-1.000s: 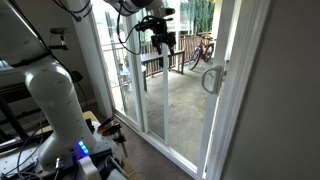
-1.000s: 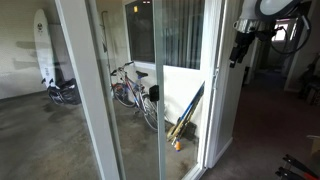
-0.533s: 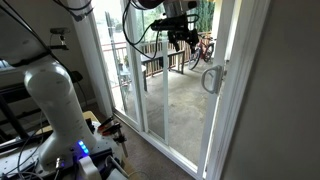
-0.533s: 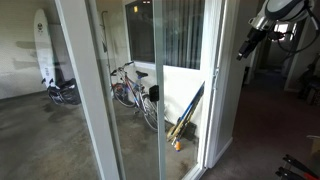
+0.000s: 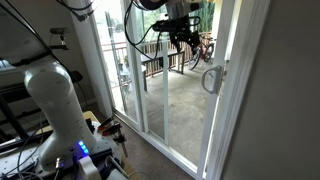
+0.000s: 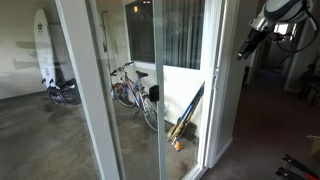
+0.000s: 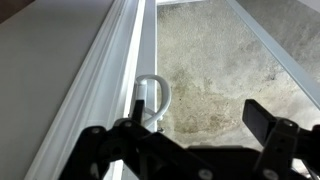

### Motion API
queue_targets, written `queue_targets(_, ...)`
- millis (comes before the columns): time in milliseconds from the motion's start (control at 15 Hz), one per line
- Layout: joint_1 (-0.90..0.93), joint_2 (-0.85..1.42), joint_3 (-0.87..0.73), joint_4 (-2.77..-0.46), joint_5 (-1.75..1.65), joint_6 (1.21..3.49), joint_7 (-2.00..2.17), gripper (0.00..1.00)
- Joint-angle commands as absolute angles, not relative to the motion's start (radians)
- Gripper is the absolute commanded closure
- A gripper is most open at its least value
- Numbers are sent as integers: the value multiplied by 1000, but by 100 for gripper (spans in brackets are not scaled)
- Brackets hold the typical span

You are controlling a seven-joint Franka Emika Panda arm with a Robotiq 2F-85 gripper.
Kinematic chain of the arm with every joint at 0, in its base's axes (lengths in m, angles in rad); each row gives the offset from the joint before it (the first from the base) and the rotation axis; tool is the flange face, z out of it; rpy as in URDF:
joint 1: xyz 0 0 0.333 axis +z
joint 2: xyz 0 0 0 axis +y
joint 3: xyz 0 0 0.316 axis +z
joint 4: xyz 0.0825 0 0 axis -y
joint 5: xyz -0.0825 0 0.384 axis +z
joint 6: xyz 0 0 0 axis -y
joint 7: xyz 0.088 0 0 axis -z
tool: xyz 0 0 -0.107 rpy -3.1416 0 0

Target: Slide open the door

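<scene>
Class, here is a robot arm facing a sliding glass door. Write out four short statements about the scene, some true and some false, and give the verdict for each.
1. The claw is clamped on the handle. False: in both exterior views it is apart from the handle and higher up, with nothing in it.
2. A bicycle stands outside, behind the glass. True.
3. The door has a round knob. False: its handle is a grey D-shaped loop on the white upright.
4. In the wrist view the claw is open and the handle lies ahead of it. True.
</scene>
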State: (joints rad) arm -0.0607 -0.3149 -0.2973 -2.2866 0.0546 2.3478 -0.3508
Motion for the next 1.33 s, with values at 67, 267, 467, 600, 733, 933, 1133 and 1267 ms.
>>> queue_targets(67, -88, -309, -293, -2315, 67, 2424, -382, 0)
queue_targets(267, -73, -287, -348, -2312, 124, 2494, -486, 0)
queue_targets(467, -38, -254, -414, -2279, 263, 2490, -634, 0)
queue_targets(600, -16, -231, -452, -2240, 378, 2416, -764, 0)
queue_targets(733, -15, -190, -471, -2182, 472, 2333, -888, 0)
queue_targets(933, -44, -96, -455, -2067, 554, 2272, -985, 0)
queue_targets(1133, -87, 1, -424, -1946, 605, 2208, -1017, 0)
queue_targets(1267, -125, 67, -389, -1883, 602, 2199, -1014, 0)
